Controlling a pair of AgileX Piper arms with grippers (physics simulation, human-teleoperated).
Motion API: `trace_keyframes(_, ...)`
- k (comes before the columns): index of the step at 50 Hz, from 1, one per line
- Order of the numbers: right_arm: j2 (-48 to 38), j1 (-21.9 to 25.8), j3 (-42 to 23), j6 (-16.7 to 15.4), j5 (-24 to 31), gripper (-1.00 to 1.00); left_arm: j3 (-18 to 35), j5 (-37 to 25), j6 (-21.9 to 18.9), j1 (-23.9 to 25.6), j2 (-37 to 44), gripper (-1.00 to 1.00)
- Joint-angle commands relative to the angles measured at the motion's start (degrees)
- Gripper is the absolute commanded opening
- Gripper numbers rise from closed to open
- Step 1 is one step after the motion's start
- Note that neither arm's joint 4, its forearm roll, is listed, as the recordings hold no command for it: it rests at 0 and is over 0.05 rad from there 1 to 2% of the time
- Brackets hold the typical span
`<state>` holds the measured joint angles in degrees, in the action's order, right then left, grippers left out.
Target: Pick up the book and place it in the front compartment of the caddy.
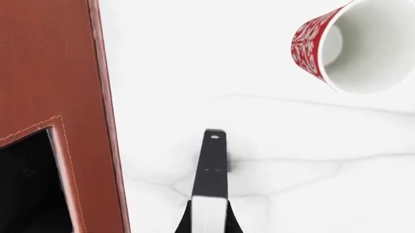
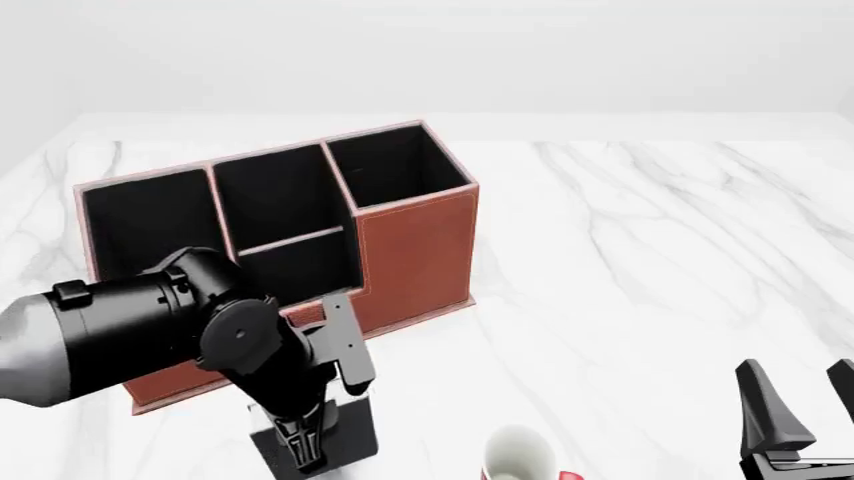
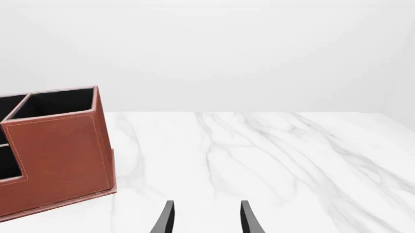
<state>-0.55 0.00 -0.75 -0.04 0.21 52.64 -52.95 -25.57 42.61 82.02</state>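
Left pincer (image 2: pixel 310 437) clamped on book (image 1: pixel 211 167) edge | right pincer (image 3: pixel 205 218) spread, holding nothing

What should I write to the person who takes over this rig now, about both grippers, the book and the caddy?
Left gripper: fingers shut on the book, held edge-on beside the caddy, on its near side.
Right gripper: open, holds nothing, parked at the right, away from the caddy.
Front compartment: nothing in it yet.
Mug: stands upright on the table near the left gripper.
Done: the book is grasped.
Left: raise it over the caddy wall, lower it into the front compartment, release. Avoid the mug.
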Motion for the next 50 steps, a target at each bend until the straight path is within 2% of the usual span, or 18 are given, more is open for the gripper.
trace_keyframes(1,0.0,0.0,0.0,0.0,0.0,1.00,0.2,1.1,0.0,0.0,2.2,-1.00)
trace_keyframes(2,0.0,0.0,0.0,0.0,0.0,1.00,-0.1,1.2,-1.3,-1.3,1.6,-1.00)
trace_keyframes(6,0.0,0.0,0.0,0.0,0.0,1.00,0.4,0.4,-2.5,-2.4,1.1,-1.00)
trace_keyframes(8,0.0,0.0,0.0,0.0,0.0,1.00,-0.1,0.1,-5.5,-5.2,-0.6,-1.00)
trace_keyframes(10,0.0,0.0,0.0,0.0,0.0,1.00,0.7,-0.6,-4.6,-4.4,-0.3,-1.00)
trace_keyframes(11,0.0,0.0,0.0,0.0,0.0,1.00,0.1,-0.7,-6.4,-6.2,-1.5,-1.00)
trace_keyframes(13,0.0,0.0,0.0,0.0,0.0,1.00,1.0,-1.7,-6.2,-5.4,-1.4,-1.00)
trace_keyframes(15,0.0,0.0,0.0,0.0,0.0,1.00,0.5,-2.1,-9.0,-7.9,-3.2,-1.00)
trace_keyframes(17,0.0,0.0,0.0,0.0,0.0,1.00,1.7,-3.2,-8.0,-6.2,-2.5,-1.00)
trace_keyframes(18,0.0,0.0,0.0,0.0,0.0,1.00,1.4,-3.9,-10.7,-8.8,-4.4,-1.00)
trace_keyframes(20,0.0,0.0,0.0,0.0,0.0,1.00,1.6,-4.7,-11.7,-9.3,-5.0,-1.00)
trace_keyframes(24,0.0,0.0,0.0,0.0,0.0,1.00,0.6,-6.5,-18.0,-14.8,-9.7,-1.00)
trace_keyframes(27,0.0,0.0,0.0,0.0,0.0,1.00,1.4,-8.1,-20.1,-16.6,-11.5,-1.00)
trace_keyframes(28,0.0,0.0,0.0,0.0,0.0,1.00,0.5,-8.4,-23.1,-19.4,-14.2,-1.00)
trace_keyframes(32,0.0,0.0,0.0,0.0,0.0,1.00,1.6,-9.5,-24.4,-20.6,-15.4,-1.00)
trace_keyframes(35,0.0,0.0,0.0,0.0,0.0,1.00,1.0,-10.4,-26.8,-23.1,-17.6,-1.00)
trace_keyframes(39,0.0,0.0,0.0,0.0,0.0,1.00,3.2,-12.0,-28.0,-24.4,-18.7,-1.00)
trace_keyframes(50,0.0,0.0,0.0,0.0,0.0,1.00,10.9,-14.5,-28.3,-24.7,-17.0,-1.00)
